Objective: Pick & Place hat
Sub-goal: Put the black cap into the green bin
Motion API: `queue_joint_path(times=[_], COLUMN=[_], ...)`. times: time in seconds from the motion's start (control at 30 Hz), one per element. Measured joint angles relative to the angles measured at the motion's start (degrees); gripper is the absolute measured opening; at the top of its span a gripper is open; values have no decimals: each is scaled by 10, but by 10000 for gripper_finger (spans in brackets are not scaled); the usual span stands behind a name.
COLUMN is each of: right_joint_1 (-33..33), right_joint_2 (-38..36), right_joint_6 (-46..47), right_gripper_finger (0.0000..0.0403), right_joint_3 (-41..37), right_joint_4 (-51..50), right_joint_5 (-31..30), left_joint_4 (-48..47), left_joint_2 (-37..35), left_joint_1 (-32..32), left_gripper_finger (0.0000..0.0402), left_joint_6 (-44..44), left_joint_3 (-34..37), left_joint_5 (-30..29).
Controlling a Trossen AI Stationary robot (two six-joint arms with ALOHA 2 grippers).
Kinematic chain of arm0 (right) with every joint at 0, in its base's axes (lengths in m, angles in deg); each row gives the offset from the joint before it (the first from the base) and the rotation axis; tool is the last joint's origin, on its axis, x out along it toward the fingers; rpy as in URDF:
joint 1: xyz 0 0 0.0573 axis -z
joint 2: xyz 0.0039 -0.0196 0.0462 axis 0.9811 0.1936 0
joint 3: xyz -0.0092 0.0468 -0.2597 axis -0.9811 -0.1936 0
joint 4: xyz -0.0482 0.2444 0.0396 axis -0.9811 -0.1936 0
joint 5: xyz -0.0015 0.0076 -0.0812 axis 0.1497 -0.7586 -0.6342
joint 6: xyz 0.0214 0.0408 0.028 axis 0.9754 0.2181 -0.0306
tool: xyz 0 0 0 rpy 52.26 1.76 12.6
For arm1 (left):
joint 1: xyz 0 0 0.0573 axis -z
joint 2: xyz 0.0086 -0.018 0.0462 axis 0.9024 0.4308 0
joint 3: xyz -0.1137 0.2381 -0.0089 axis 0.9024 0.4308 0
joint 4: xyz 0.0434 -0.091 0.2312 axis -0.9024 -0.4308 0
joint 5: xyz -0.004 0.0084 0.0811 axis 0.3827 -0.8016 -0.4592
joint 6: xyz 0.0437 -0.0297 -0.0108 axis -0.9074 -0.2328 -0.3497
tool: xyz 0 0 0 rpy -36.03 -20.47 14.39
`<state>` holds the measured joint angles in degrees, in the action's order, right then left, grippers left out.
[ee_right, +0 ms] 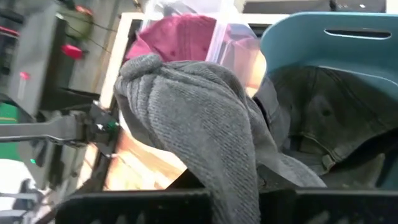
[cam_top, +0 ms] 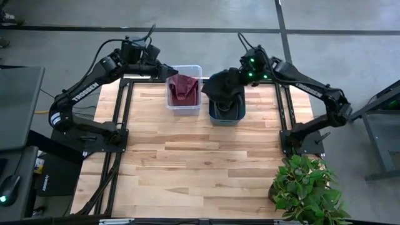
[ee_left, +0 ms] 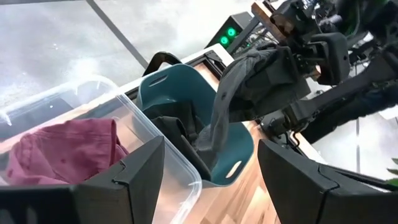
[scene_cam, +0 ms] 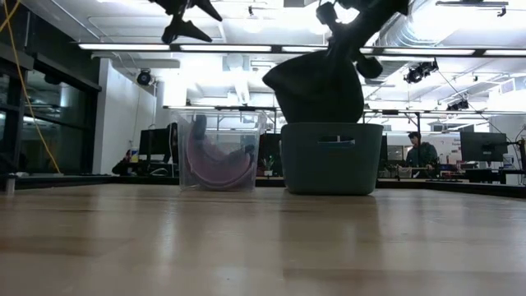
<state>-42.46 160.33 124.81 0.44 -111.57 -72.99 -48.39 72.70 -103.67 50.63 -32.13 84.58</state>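
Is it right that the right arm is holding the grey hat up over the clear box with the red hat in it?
Not quite. The right gripper holds the grey hat over the teal bin, not the clear box; the high view shows it. The red hat does lie in the clear box.

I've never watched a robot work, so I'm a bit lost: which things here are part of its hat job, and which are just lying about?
Part of the job:
- dark grey knitted hat, held by the right pincer
- teal plastic bin
- clear plastic tub
- maroon cloth cap inside the tub
- left pincer, open above the tub

Just lying about:
- green leafy plant
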Motion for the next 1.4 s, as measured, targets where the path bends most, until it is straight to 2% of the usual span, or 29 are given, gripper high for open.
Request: queue_joint_path(times=[0.27, 0.4, 0.5, 0.93, 1.4], right_joint_1=[6, 17, 24, 27, 18], right_joint_2=[83, 112, 122, 139, 139], right_joint_6=[-15, -18, -16, 14, 35], right_gripper_finger=[0, 0, 0, 0, 0], right_joint_3=[124, 155, 156, 157, 156], right_joint_4=[-136, -215, -211, -199, -150], right_joint_5=[27, 44, 79, 87, 106], left_joint_4=[-7, -9, -10, -12, -21], left_joint_2=[0, 0, 0, 0, 0], left_joint_1=[-40, -51, -52, -51, -51], left_gripper_finger=[241, 241, 241, 241, 241], left_joint_6=[-36, -49, -53, -63, -63], left_joint_3=[0, 0, 0, 0, 0], left_joint_5=[45, 56, 63, 99, 100])
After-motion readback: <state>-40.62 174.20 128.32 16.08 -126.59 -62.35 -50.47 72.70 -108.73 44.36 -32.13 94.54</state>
